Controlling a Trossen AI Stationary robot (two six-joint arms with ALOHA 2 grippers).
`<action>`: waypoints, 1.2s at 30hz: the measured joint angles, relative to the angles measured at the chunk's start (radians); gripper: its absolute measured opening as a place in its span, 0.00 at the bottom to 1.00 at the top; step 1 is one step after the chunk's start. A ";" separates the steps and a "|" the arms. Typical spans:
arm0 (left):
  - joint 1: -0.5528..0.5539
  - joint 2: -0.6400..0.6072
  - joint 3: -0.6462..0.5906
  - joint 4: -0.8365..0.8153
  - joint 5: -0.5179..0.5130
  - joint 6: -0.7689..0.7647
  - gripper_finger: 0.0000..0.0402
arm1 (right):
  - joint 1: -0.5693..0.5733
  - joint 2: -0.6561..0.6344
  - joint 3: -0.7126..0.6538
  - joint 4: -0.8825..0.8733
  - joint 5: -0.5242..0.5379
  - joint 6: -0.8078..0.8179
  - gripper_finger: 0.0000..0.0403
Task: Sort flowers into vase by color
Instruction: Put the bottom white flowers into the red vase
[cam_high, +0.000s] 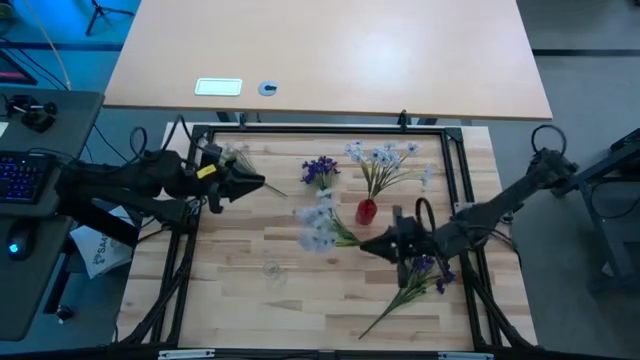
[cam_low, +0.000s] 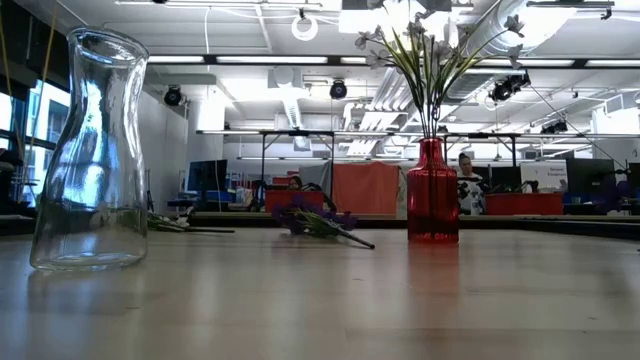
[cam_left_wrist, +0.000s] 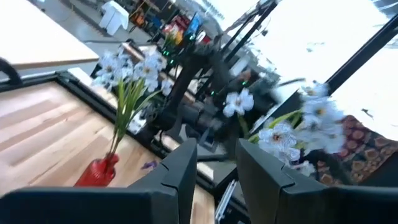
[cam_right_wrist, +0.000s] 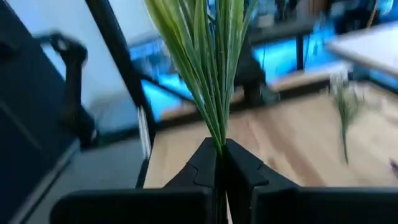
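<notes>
My right hand (cam_right_wrist: 219, 163) is clamped tight on a pale blue flower's (cam_high: 425, 272) stem, lifted over the desk (cam_high: 250, 300) near the red vase (cam_high: 366, 211), which holds white blossoms. My left hand (cam_left_wrist: 214, 163), part open, is empty. Next: pale blue goes to the red vase, I judge.

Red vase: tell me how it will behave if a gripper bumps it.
The red vase looks narrow and tall, with white flowers spreading high above it, so it probably tips easily. It looks like glass, so likely fragile. On the smooth table it may slide.
</notes>
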 joint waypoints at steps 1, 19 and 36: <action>0.000 0.000 0.000 0.010 -0.001 0.001 0.25 | -0.012 0.004 -0.064 0.135 0.012 -0.035 0.02; -0.071 0.214 0.001 0.096 -0.004 0.162 0.25 | -0.198 0.141 -0.376 1.179 -0.048 -0.245 0.00; -0.157 0.651 0.134 0.542 0.000 0.392 0.30 | -0.188 0.141 -0.204 0.976 -0.166 -0.220 0.00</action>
